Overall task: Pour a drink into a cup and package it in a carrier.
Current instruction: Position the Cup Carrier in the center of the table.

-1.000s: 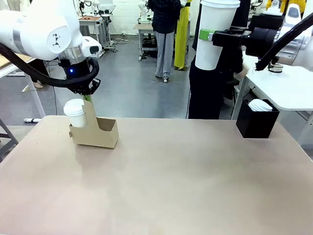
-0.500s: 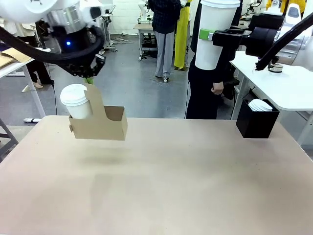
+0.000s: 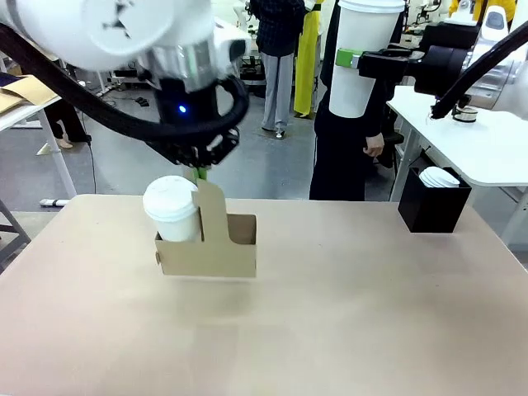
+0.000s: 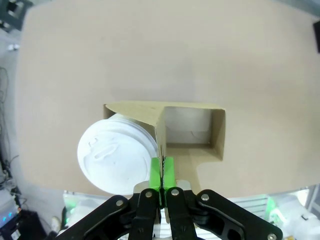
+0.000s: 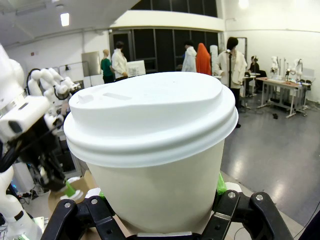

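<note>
Two cups are in play, and both hands are busy. The left hand (image 3: 198,172) comes down from above on the carrier (image 3: 206,257) and is clenched on the handle tab (image 3: 211,206). In the left wrist view the green pads (image 4: 155,172) pinch the cardboard edge flat between them. The carrier hangs level well clear of the counter (image 3: 346,313).

The cup (image 3: 173,208) sits upright in the carrier's left slot, against the handle tab, capped with a white lid (image 4: 117,157), its rim well above the cardboard wall. The slot on the other side of the tab stands open, and you can see straight down to its cardboard floor from the wrist.

Now up and well to the right of the carrier, far higher than its handle, the right hand (image 3: 353,59) reaches in sideways. It is clamped around the second cup (image 3: 361,58), a finger on each side and a green pad pressed to the paper. That cup is upright, white, also lidded, and held in the air clear of the counter.

Well off to the carrier's right, at the far edge of the counter, stands a black box (image 3: 433,210) with white lids stacked in it. Beyond the carrier and to its right, past the counter's far edge, a person (image 3: 346,157) in dark clothing stands with one arm hanging down.
</note>
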### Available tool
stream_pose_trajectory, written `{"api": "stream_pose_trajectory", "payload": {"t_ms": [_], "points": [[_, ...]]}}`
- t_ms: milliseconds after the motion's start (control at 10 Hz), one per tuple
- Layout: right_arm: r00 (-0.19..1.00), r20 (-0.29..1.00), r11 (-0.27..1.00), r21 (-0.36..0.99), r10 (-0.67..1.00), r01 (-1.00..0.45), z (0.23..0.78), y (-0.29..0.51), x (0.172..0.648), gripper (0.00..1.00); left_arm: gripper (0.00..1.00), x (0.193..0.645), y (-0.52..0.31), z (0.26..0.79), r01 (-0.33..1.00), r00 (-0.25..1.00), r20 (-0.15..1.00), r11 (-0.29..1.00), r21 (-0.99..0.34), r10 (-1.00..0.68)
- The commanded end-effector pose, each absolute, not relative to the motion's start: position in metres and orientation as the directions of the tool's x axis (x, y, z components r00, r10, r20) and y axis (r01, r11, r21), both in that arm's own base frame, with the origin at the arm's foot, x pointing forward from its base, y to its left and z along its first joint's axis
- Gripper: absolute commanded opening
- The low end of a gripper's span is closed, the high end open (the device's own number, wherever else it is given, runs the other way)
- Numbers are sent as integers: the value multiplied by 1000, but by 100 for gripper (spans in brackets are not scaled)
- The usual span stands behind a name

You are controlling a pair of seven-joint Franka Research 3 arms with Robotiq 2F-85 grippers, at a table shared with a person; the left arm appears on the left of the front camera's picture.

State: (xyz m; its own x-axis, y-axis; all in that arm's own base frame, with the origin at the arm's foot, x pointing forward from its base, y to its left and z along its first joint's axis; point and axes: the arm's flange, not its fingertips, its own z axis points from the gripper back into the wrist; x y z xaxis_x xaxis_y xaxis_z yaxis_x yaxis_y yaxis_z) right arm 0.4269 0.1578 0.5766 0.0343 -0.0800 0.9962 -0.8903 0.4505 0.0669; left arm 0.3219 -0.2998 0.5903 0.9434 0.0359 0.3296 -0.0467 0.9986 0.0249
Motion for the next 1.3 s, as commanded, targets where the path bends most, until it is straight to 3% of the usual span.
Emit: {"api": "stream_pose_trajectory", "payload": {"t_ms": [0, 400, 1200], "points": [[20, 996, 447, 57, -87, -893, 579, 160, 428, 80, 2, 318, -321, 573, -22, 935, 353, 999, 28, 11], [20, 996, 447, 57, -87, -893, 579, 160, 428, 80, 2, 321, -367, 536, 49, 944, 326, 999, 2, -47], [20, 996, 447, 57, -87, -893, 579, 160, 428, 80, 2, 317, -394, 486, 42, 947, 317, 999, 24, -48]]}}
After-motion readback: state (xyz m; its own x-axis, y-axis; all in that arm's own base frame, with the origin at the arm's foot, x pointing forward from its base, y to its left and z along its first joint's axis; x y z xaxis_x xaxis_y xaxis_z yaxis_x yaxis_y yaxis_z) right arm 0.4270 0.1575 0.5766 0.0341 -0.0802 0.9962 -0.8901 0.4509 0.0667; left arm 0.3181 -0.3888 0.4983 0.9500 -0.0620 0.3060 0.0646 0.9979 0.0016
